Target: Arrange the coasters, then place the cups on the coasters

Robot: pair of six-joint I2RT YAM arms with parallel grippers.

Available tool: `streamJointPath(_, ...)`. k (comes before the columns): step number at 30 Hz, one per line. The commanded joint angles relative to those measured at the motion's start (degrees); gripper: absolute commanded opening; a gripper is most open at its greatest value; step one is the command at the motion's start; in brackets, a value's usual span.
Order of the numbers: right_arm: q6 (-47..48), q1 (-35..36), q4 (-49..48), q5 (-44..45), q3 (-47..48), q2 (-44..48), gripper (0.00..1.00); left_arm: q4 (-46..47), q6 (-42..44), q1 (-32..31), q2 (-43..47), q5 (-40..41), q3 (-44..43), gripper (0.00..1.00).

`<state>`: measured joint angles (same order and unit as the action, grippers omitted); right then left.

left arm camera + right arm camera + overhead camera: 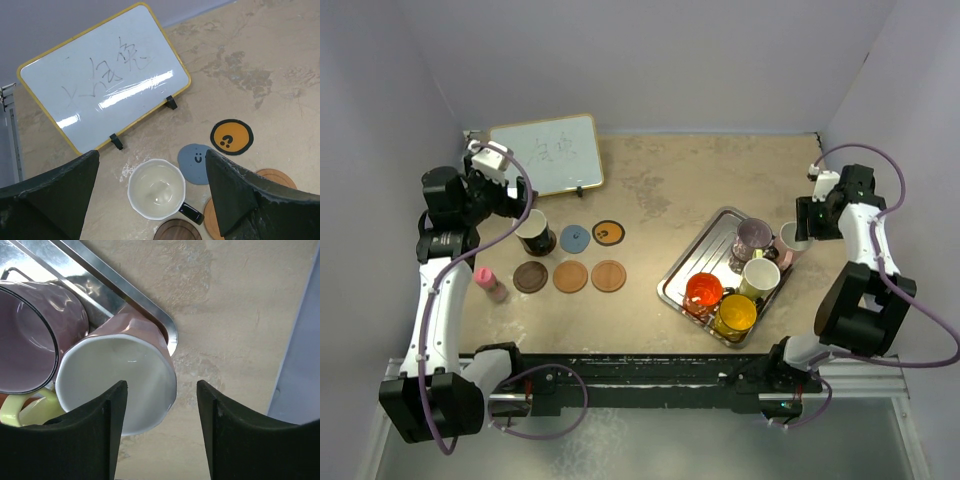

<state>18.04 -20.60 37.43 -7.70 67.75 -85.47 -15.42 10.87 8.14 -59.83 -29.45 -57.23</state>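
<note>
Six coasters lie on the table: blue-grey (pixel 574 238) (pixel 196 162), orange with a black rim (pixel 608 232) (pixel 231 136), two dark brown (pixel 530 277) (pixel 176 231) and two tan-orange (pixel 570 276) (pixel 608 275). The black cup (pixel 535 232) (pixel 156 189) stands upright left of the blue-grey one. My left gripper (pixel 517 195) (pixel 151 157) hangs open above it. The pink cup (pixel 788 243) (pixel 120 380) leans on the tray's right corner. My right gripper (pixel 800 235) (pixel 161 410) straddles its rim, one finger inside and one outside, not touching.
The metal tray (pixel 720 225) (pixel 115 282) holds the smoky purple (pixel 753 238) (pixel 25 340), yellow-green (pixel 760 278), red-orange (pixel 703 292) and yellow (pixel 734 315) cups. A whiteboard (pixel 548 152) (pixel 102 82) stands at the back left. A small pink bottle (pixel 490 284) stands left of the coasters.
</note>
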Motion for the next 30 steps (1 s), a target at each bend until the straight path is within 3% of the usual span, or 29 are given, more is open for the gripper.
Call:
streamJointPath(1,-0.1,-0.6,-0.1,-2.7,3.4,-2.1,0.58,4.9,-1.6,0.3,1.6,-2.1,0.3,0.83)
streamJointPath(19,1.3,-0.7,1.5,-3.6,6.1,-5.7,0.13,5.7,-2.6,0.3,0.3,-4.2,0.9,0.83)
streamJointPath(27,2.9,-0.8,5.4,-4.6,10.5,-4.8,0.00,5.7,-2.4,0.3,-0.4,-4.9,0.9,0.83)
streamJointPath(30,3.4,-0.8,7.3,-6.1,12.8,-3.0,0.00,6.6,-2.7,0.3,0.0,-5.0,1.4,0.83)
